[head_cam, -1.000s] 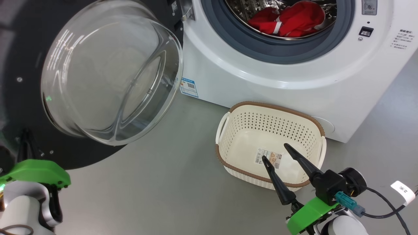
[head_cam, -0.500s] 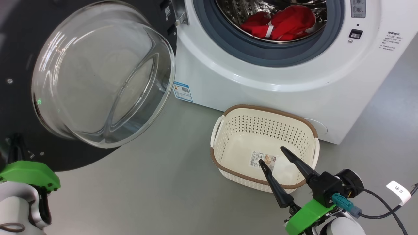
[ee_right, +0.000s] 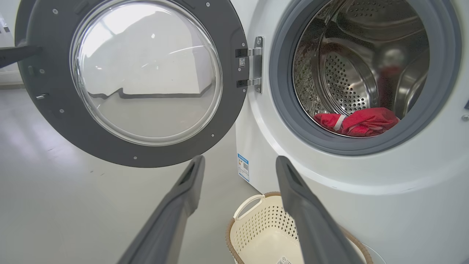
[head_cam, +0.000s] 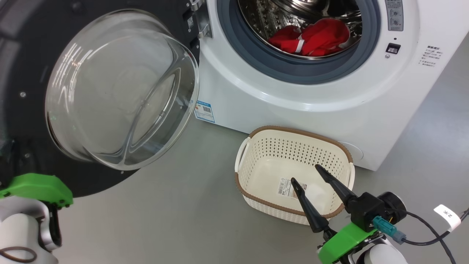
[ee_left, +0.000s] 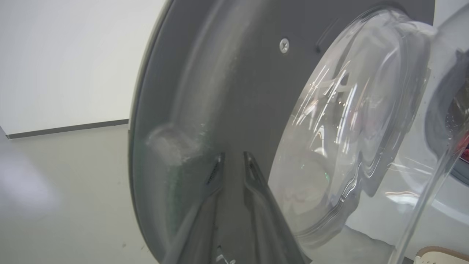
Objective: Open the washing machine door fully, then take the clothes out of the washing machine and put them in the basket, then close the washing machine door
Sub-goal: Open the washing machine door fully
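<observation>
**Door swung wide, red laundry lying in the drum**

The washing machine door (head_cam: 22,58) stands swung out to the left of the washing machine (head_cam: 293,95). Its glass bowl (head_cam: 121,91) bulges toward the room, and its hinge (ee_right: 256,64) sits at the left edge of the opening. The left gripper (ee_left: 233,163) is low on the door's black rim, on the inner face beside the glass. Its two fingers are parted by a narrow slit, with nothing seen between them. The right gripper (head_cam: 305,173) hangs above the near edge of the basket (head_cam: 293,131), fingers spread wide, gripping nothing and pointing toward the machine. The clothes (head_cam: 311,36), a red heap with a white stripe showing, lie at the bottom of the drum (head_cam: 278,14), just behind the lower edge of the grey rubber ring (head_cam: 293,69). The basket stands on the floor (head_cam: 176,205), close to the foot of the machine's front and below the opening, with a paper label on its base. A blue label (head_cam: 204,111) sits low near the left edge of the machine's front.
</observation>
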You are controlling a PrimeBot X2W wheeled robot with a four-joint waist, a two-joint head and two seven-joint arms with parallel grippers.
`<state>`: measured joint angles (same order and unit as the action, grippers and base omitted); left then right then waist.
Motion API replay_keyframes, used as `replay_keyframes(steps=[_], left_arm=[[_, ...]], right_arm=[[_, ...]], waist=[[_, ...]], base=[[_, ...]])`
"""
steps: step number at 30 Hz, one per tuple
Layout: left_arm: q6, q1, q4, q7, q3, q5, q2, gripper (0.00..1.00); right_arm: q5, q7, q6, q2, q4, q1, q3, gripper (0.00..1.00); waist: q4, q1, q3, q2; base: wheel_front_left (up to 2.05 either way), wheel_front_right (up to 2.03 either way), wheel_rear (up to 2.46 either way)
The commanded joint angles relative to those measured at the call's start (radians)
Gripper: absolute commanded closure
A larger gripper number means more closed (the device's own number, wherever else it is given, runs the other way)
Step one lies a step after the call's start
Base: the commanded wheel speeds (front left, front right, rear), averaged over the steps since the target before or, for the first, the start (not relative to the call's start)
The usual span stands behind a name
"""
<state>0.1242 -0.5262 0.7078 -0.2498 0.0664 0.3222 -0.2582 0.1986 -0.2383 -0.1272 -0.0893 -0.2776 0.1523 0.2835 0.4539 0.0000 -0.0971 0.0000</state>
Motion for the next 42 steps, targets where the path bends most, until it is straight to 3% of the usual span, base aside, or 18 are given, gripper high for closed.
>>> replay_keyframes(steps=[1, 10, 18, 22, 30, 38, 42], left_arm=[[0.009, 0.009, -0.048, -0.012, 0.025, -0.014, -0.037, 0.0], [-0.008, 0.105, -0.305, -0.01, 0.034, 0.023, 0.002, 0.0], [-0.127, 0.171, -0.538, 0.015, -0.004, 0.109, 0.04, 0.0], [-0.154, 0.209, -0.624, 0.006, -0.029, 0.109, 0.055, 0.0], [-0.218, 0.286, -0.693, -0.007, -0.116, 0.088, 0.07, 0.0], [-0.22, 0.353, -0.658, -0.011, -0.121, 0.052, 0.075, 0.0], [-0.227, 0.388, -0.648, -0.012, -0.104, 0.088, 0.088, 0.0]], right_arm=[[0.015, -0.013, -0.003, 0.009, 0.019, 0.016, 0.008, 0.0], [0.009, -0.022, -0.003, 0.029, 0.02, 0.006, -0.084, 0.0], [-0.033, -0.023, -0.003, 0.035, 0.055, 0.021, -0.152, 0.0], [-0.052, -0.023, -0.003, 0.037, 0.074, 0.025, -0.198, 0.0], [-0.062, -0.023, -0.003, 0.038, 0.111, 0.028, -0.259, 0.0], [-0.071, -0.023, -0.003, 0.039, 0.128, 0.018, -0.26, 0.0], [-0.075, -0.023, -0.003, 0.039, 0.127, 0.007, -0.278, 0.0]], waist=[[-0.003, 0.0, 0.009, 0.0], [-0.068, 0.0, 0.031, 0.0], [-0.146, 0.0, 0.015, 0.0], [-0.199, 0.0, 0.01, 0.0], [-0.311, 0.0, 0.005, 0.0], [-0.424, 0.0, 0.025, 0.0], [-0.467, 0.0, 0.04, 0.0]], base=[[0.0, 0.0, 0.0], [0.0, 0.0, 0.0], [0.0, 0.0, 0.0], [0.0, 0.0, 0.0], [0.0, 0.0, 0.0], [0.0, 0.0, 0.0], [0.0, 0.0, 0.0]])
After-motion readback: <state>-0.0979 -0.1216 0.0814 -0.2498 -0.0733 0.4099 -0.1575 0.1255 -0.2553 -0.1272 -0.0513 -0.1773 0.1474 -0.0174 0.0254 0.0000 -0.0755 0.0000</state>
